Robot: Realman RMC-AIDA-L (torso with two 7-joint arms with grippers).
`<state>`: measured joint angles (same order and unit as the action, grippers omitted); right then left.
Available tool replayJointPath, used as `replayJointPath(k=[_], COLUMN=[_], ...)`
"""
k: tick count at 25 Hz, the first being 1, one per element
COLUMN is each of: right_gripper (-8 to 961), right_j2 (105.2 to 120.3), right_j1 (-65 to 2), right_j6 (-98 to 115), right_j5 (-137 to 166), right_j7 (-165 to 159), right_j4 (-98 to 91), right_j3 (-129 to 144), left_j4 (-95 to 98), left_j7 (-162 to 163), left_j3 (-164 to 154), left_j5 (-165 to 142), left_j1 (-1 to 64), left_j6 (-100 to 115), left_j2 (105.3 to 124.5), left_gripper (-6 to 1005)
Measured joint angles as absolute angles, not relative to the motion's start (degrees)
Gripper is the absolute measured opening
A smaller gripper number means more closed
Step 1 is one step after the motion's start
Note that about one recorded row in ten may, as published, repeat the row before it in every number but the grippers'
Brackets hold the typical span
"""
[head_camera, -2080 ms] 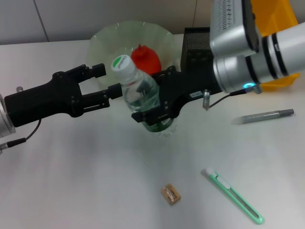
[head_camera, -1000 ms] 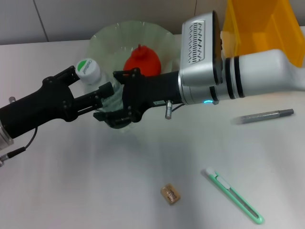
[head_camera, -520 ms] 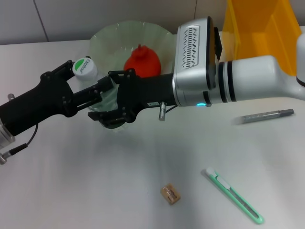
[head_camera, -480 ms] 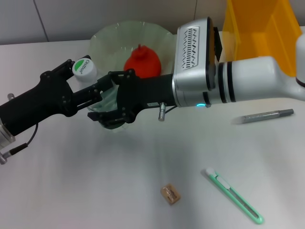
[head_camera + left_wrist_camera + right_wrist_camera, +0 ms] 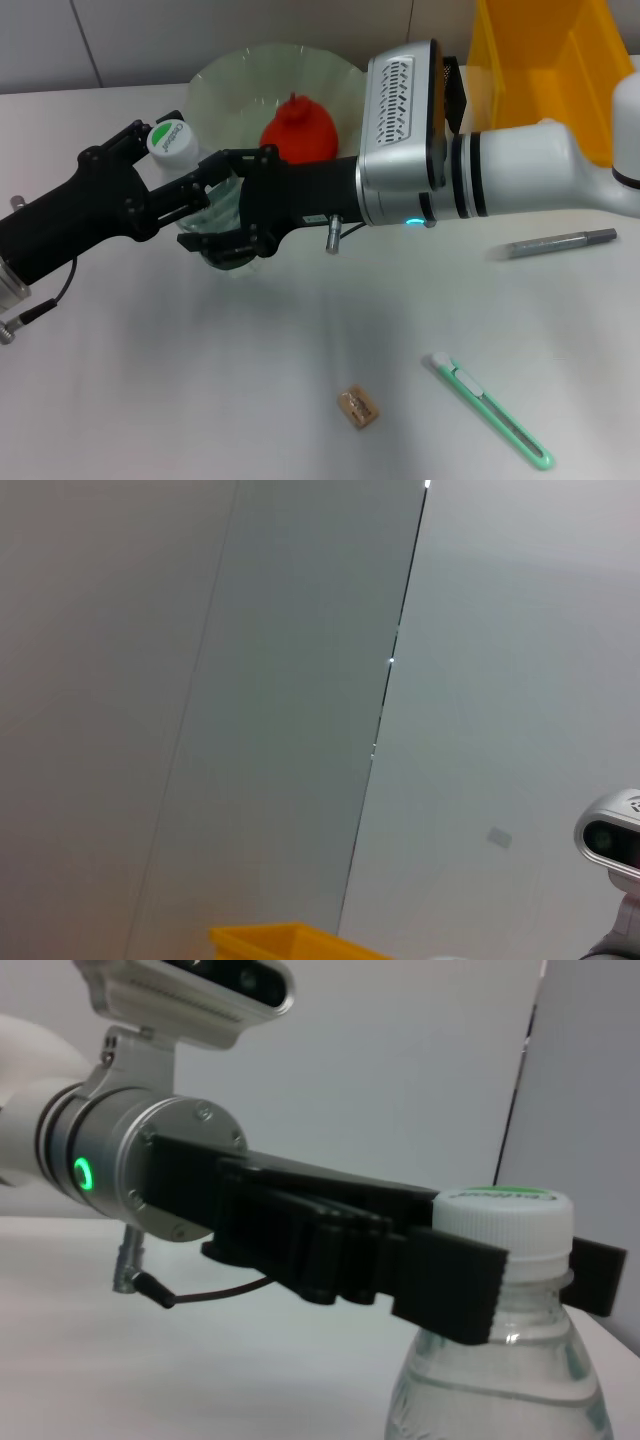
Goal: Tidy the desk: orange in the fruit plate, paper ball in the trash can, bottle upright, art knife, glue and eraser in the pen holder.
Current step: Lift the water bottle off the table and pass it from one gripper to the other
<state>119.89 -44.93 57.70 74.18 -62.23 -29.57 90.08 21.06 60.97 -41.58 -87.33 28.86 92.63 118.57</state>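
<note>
The clear bottle (image 5: 168, 140) with a white and green cap leans left in front of the fruit plate (image 5: 240, 75). My right gripper (image 5: 226, 208) is shut on its body. My left gripper (image 5: 180, 158) is open, with a finger on each side of the neck just below the cap. The right wrist view shows these fingers (image 5: 445, 1280) flanking the bottle (image 5: 500, 1400). A red-orange fruit (image 5: 298, 128) lies in the plate. The green art knife (image 5: 490, 410) and brown eraser (image 5: 360, 408) lie near the front. The grey glue stick (image 5: 555, 243) lies to the right. No paper ball shows.
The yellow trash can (image 5: 550, 60) stands at the back right. The black pen holder (image 5: 456, 80) is mostly hidden behind my right arm. Both arms cross the middle of the table. The left wrist view shows only walls, the bin's edge (image 5: 290, 940) and part of my right arm.
My right gripper has carried the bottle left across the front of the plate and between the left gripper's fingers. The left arm has drawn back a little to the left.
</note>
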Motion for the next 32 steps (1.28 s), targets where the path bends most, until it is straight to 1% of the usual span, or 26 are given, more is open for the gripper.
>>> replayJointPath(k=[3, 16, 22, 27, 32], right_gripper=[755, 755, 755, 755, 755], right_j2=[119.91, 119.97, 119.97, 119.97, 119.97], right_j1=[-44.8, -44.7, -45.0, -45.2, -45.2], right_j6=[57.4, 57.4, 57.4, 57.4, 57.4], right_j5=[74.1, 74.0, 74.0, 74.0, 74.0], right_j7=[-62.2, -62.1, -62.1, -62.0, -62.0], right_j4=[-29.5, -28.2, -27.8, -27.4, -27.4], right_j3=[90.1, 90.0, 90.0, 90.0, 90.0], left_j4=[20.9, 17.7, 17.7, 17.6, 17.6], left_j7=[60.4, 55.8, 55.8, 56.3, 56.9], left_j3=[-41.5, -41.4, -41.7, -41.8, -41.8], left_j5=[-87.1, -86.2, -86.2, -86.2, -86.2], left_j1=[28.6, 29.1, 29.3, 29.3, 29.4], left_j6=[92.6, 92.8, 92.8, 92.6, 92.4], left_j2=[118.56, 118.65, 118.69, 118.74, 118.68], left_gripper=[843, 779, 551, 562, 517])
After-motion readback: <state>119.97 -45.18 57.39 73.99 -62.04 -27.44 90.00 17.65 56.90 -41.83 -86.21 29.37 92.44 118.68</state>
